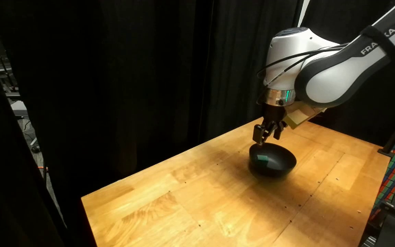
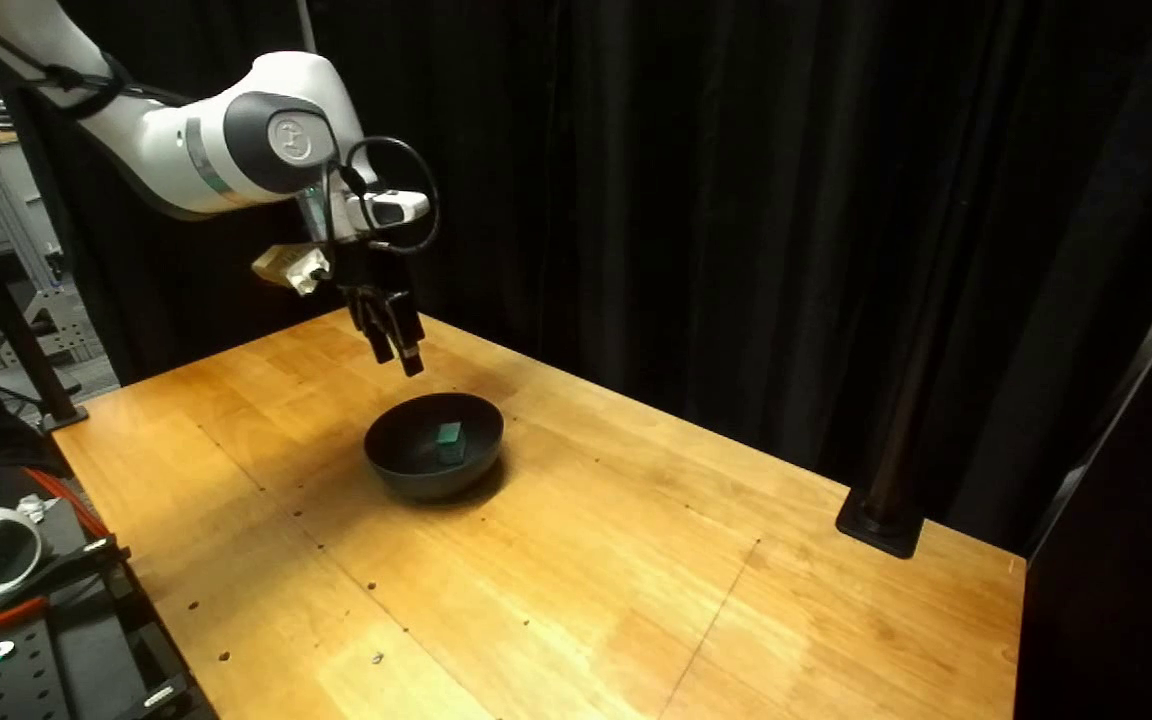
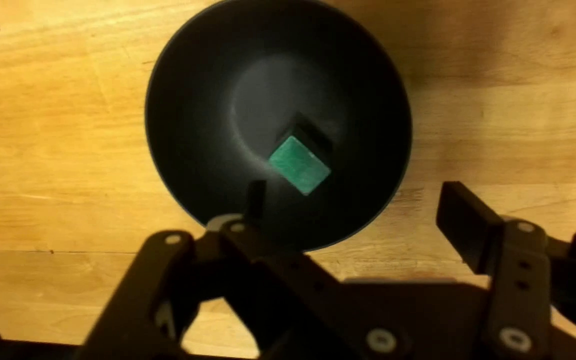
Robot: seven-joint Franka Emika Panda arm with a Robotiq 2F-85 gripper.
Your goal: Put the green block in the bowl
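Two partial words (image 1: pixel 391 32), "FRA…KA EMI", mark the arm (image 1: pixel 334 82); claw (image 3: pixel 360 212) spread wide, green block (image 3: pixel 300 166) inside the bowl (image 3: pixel 193 115).

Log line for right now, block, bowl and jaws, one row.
green block: inside black bowl | black bowl: on wooden table | jaws: open, holding nothing | task: placement looks done

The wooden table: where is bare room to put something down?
In an exterior view, bare wood lies between the black bowl and the picture-right post base, also towards the picture-left post base. Crowded: the bowl, with the green block inside and the open tool above, near its rim.
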